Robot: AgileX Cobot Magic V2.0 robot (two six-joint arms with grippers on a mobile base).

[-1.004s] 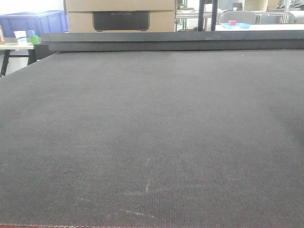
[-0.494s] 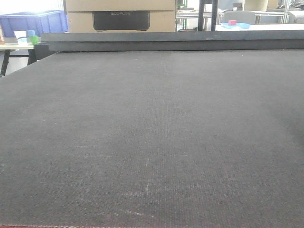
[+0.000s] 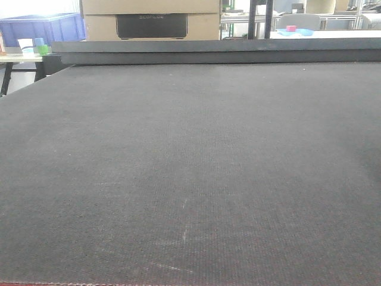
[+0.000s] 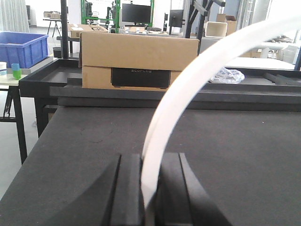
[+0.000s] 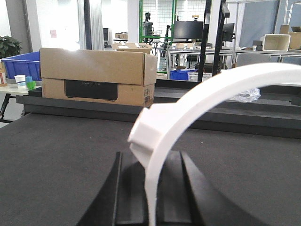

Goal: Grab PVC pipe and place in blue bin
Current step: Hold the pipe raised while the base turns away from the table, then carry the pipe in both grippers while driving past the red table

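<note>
The dark grey table (image 3: pixel 190 179) fills nearly all of my front view, and neither arm shows there. Along its far edge, at 12 o'clock, stands a cardboard box (image 3: pixel 152 21) with a black panel on its face. The blue bin (image 3: pixel 41 27) sits further back at about 11 o'clock, beyond the table's corner. It is on a side table, well apart from anything I am holding.

On the left wrist camera the left gripper (image 4: pixel 150 157) comes in from 6 o'clock. Its dark jaws are pressed together on the PVC pipe (image 4: pixel 167 117), which rises from between them and curves off toward 2 o'clock, clear of the table.

The right wrist camera shows much the same. The right gripper (image 5: pixel 151 155) at 6 o'clock is clamped on a white PVC pipe (image 5: pixel 188 108) that arcs toward 2 o'clock. One flat end tab (image 5: pixel 141 132) juts out to 9 o'clock just above the jaws. I cannot tell whether both grippers share one piece.

Smallest of all, a white cup (image 3: pixel 27 46) and a green cup (image 3: pixel 43 49) stand below the bin at 10 o'clock.
</note>
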